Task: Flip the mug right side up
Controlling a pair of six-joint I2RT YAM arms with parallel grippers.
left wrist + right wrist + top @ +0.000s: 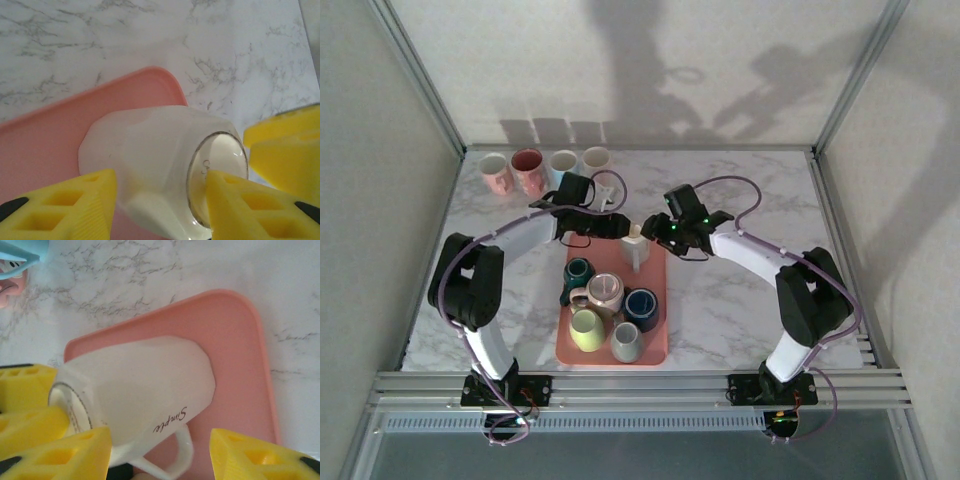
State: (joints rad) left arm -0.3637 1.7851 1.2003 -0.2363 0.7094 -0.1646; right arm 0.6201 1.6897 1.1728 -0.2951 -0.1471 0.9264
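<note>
A white mug (145, 385) lies tipped at the far end of the pink tray (240, 340), base raised and handle to one side. It looks like glazed ceramic: rigid, slick and chippable, best held across the body. The left gripper (160, 200) appears to stand part open near the mug's base. The right gripper (160, 452) stands spread around it, one finger clear of the handle. More mugs (610, 310) crowd the tray's near half. The marble tabletop (740, 190) around the tray sits between pale walls.
</note>
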